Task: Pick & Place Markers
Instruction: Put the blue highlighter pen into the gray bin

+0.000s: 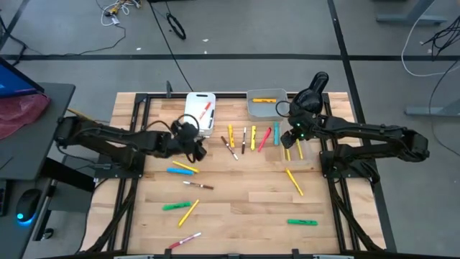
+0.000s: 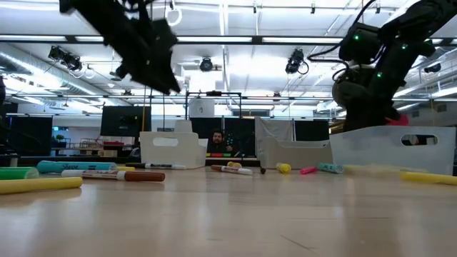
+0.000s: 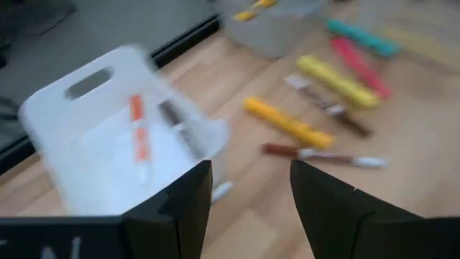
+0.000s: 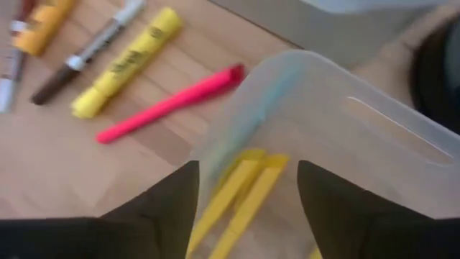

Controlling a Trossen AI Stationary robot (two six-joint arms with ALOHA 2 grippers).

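Markers lie scattered on the wooden table: a row (image 1: 251, 137) at mid-table, others (image 1: 184, 169) toward the near left and a green one (image 1: 302, 222) at the near right. My left gripper (image 1: 195, 146) hovers open and empty just near of the white bin (image 3: 93, 137), which holds an orange-white marker (image 3: 139, 129) and a dark one. My right gripper (image 4: 248, 194) stands open above a clear bin (image 4: 345, 122). Two yellow markers (image 4: 241, 191) lie in that bin, below the fingers.
A grey bin (image 1: 267, 103) with a yellow marker stands at the far edge, between the white bin and my right arm. A pink marker (image 4: 172, 103) and a yellow highlighter (image 4: 126, 63) lie just outside the clear bin. The table's near middle has open wood.
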